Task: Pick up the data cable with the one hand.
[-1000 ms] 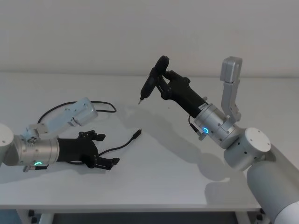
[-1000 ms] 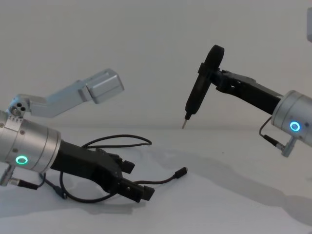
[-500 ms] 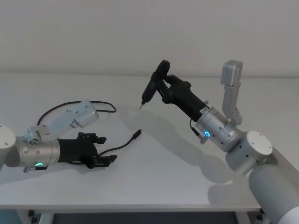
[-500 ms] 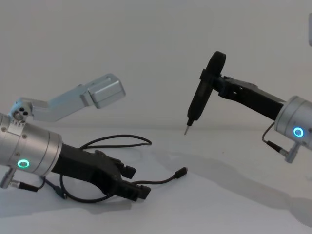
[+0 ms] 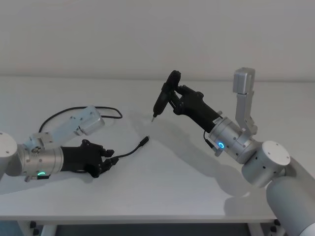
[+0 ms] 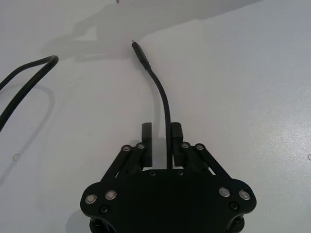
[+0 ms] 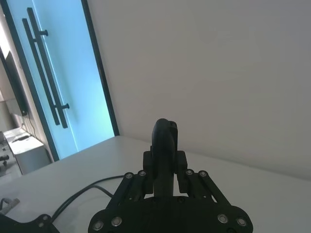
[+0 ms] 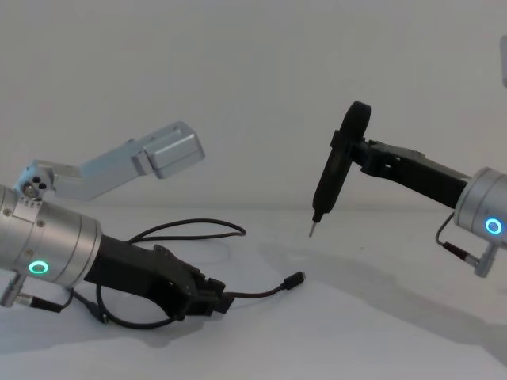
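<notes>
White bench (image 5: 187, 177), grasp step judged in hand: data cable (image 6: 164, 97) looped at the left, its plug end straddled by the low left gripper (image 6: 161, 131), jaws nearly closed, not yet clamped; pinch and lift required next; right gripper (image 5: 173, 94) aloft, jaws clenched on a black screwdriver (image 8: 331, 178).

I log: data cable (image 5: 130, 150) black; table (image 5: 172, 187) white; left gripper (image 5: 110, 161), right gripper (image 5: 173, 93) and its tool (image 5: 160, 101) black.

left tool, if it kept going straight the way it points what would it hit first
The cable: it runs out from between the left tool's tips, straight ahead, then bends across that line toward its plug. Depth beyond is unclear.
</notes>
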